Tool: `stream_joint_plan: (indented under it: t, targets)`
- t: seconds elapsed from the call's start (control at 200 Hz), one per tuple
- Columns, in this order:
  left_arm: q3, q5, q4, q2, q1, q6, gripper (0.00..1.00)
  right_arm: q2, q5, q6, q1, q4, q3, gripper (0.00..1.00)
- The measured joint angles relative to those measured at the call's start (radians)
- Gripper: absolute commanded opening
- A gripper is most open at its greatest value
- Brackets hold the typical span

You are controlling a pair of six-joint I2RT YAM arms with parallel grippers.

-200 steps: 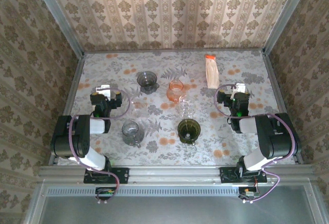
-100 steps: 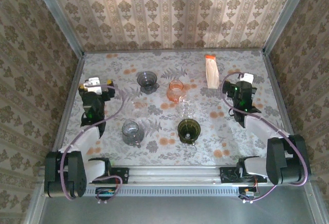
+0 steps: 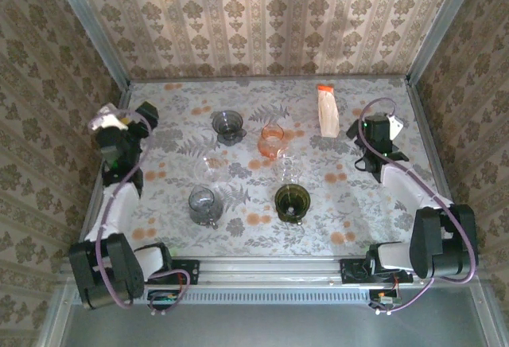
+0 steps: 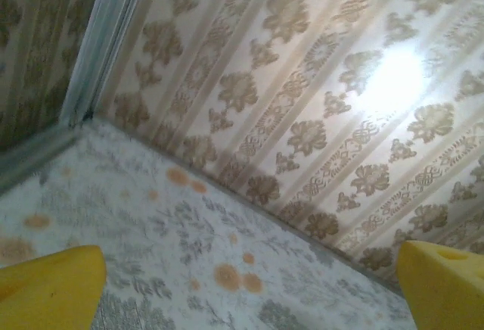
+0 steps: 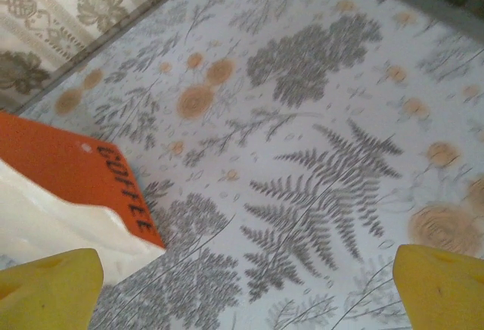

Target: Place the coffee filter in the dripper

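on the table (image 3: 374, 212) sit six drippers (image 3: 292, 201) and one coffee filter pack (image 3: 327, 114).

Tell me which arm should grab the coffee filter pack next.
Right. The right tool hangs open just beside the coffee filter pack, which its wrist camera sees. The left tool is at the far left edge, aimed at the wall.
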Motion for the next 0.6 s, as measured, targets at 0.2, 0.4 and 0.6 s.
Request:
stream_joint_plan:
  t: [0.2, 0.4, 0.6]
  targets:
    - [0.064, 0.211, -0.044, 0.080, 0.016, -0.182, 1.00, -0.064, -0.140, -0.070, 0.129, -0.001, -0.002, 1.00]
    - [0.059, 0.263, -0.066, 0.024, 0.011, -0.265, 1.00, -0.185, -0.292, -0.163, 0.415, -0.032, 0.068, 1.00]
    - [0.058, 0.193, -0.154, -0.205, -0.008, -0.241, 1.00, -0.140, -0.325, -0.209, 0.729, -0.050, 0.094, 0.99]
